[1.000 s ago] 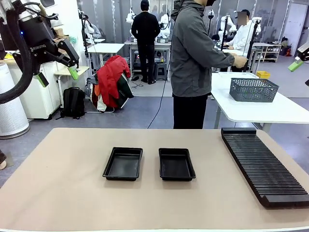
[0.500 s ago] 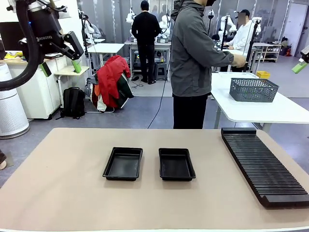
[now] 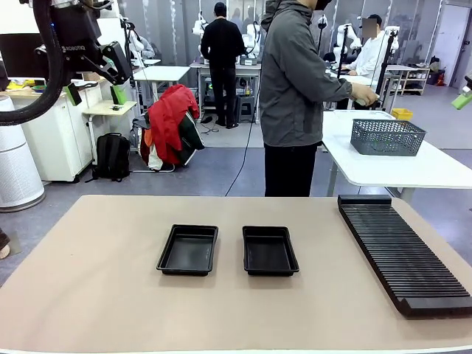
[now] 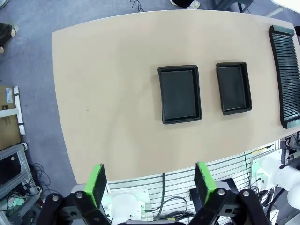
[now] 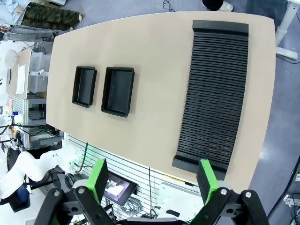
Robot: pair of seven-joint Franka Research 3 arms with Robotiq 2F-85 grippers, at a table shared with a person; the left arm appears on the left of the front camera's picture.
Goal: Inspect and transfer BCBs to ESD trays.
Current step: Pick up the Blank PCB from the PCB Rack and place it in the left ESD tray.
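Jaws on both my left gripper (image 4: 150,180) and right gripper (image 5: 153,180) stand wide, holding nothing, high above the table (image 3: 88,295). ESD trays (image 3: 187,228) sit empty mid-table; slotted rack (image 3: 402,254) at their three o'clock seems bare too, so every transfer remains.

Front low across table (image 3: 88,295), wrists high overhead, sharing trays (image 3: 187,251)

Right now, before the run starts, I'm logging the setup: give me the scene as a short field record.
Left ESD tray: empty, mid-table
Right ESD tray: empty, beside it
Rack: black, slotted, robot's right, no boards in it
BCBs: none on the table
Left claw: open, raised high
Right claw: open, raised high
Person: far side, facing white table
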